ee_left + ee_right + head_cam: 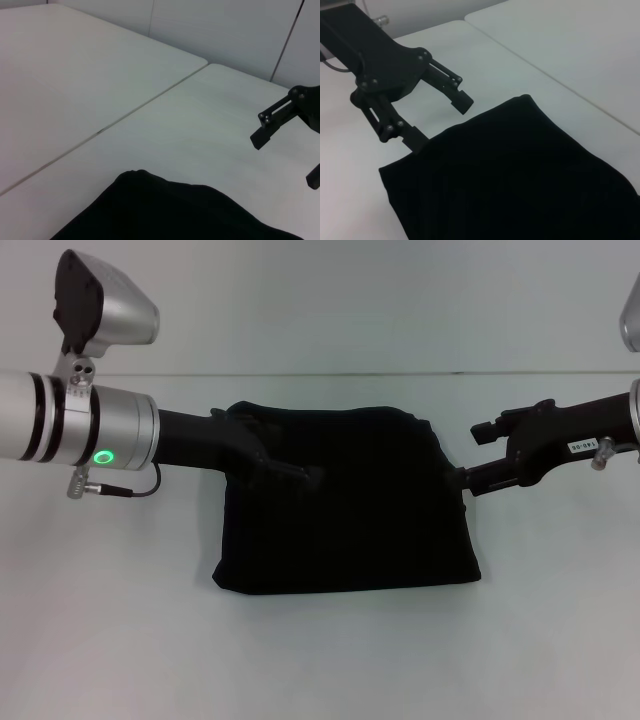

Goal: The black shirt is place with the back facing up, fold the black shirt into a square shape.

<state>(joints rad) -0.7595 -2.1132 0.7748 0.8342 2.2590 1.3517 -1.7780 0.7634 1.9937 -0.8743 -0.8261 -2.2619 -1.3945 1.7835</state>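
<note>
White tabletop (330, 660) fills the space before me, with a thin seam running across it beyond the black shirt (345, 505), and a pale wall behind.

My left arm comes in from the left of the shirt, its silver wrist section showing a green ring light (103, 456). My left gripper (290, 465) reaches over the shirt's left part, near its far edge. Its dark fingers blend into the cloth in the head view, but my right wrist view shows that same gripper (440, 120) with its two fingers spread apart and nothing between them; one fingertip hangs just off the shirt's edge and the other sits right at the cloth's border.

The black shirt lies in the middle, flat on the table, already folded into a compact, roughly square block with a straight near edge and a slightly rounded far edge. No lettering shows on the upper face.

My right gripper (478, 455) sits just beside the shirt's right edge, toward the far corner. Its fingers stand apart, one higher, one lower, holding nothing; my left wrist view (285, 150) shows them separated above bare table.
</note>
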